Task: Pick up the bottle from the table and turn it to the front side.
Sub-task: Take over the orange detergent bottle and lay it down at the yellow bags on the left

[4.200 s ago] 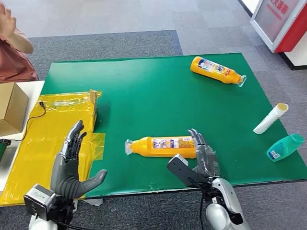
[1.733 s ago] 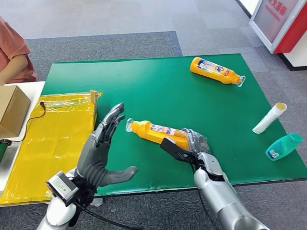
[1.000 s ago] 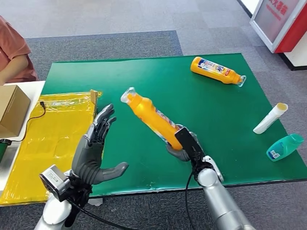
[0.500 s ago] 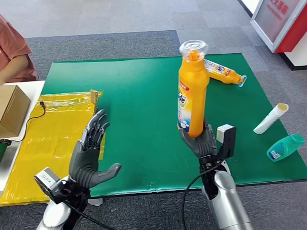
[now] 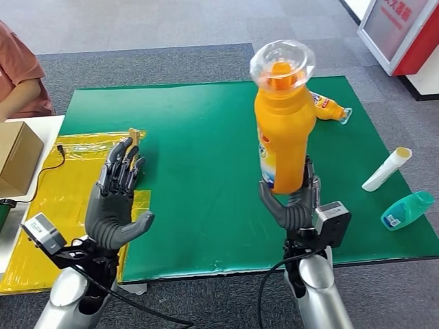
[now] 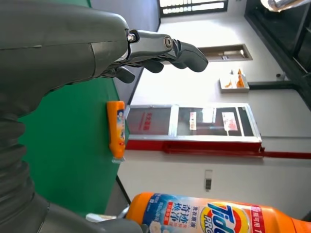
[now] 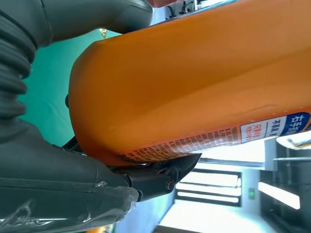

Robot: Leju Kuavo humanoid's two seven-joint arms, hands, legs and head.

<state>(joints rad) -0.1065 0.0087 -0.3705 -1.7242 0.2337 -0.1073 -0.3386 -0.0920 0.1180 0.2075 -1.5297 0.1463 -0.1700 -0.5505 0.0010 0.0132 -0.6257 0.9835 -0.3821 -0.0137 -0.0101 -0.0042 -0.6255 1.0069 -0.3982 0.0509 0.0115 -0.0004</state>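
Above the green mat (image 5: 207, 137), near its front edge, right hand (image 5: 292, 205) grips the orange bottle (image 5: 282, 130) by its base, bottle upright, clear cap toward the head camera. Bottle is lifted clear of the mat. Right wrist view: thumb and fingers wrapped around the bottle's lower body, plain orange side facing that camera, small-print label only along the lower edge. Left wrist view: bottle's front label with the big logo visible.

Left hand (image 5: 114, 199) hovers over the mat's left front corner, holding nothing, fingers spread and pointing up, thumb out toward the bottle. Well apart from the bottle.

Second orange bottle (image 5: 327, 106) lies on its side at the mat's far right, partly hidden behind the held one. White tube (image 5: 387, 168) and teal bottle (image 5: 407, 209) lie at the mat's right edge. Yellow plastic sheet (image 5: 62, 192) overlaps the mat's left edge. Cardboard box (image 5: 18, 154) and a person's sleeve (image 5: 18, 72) are left of the mat.
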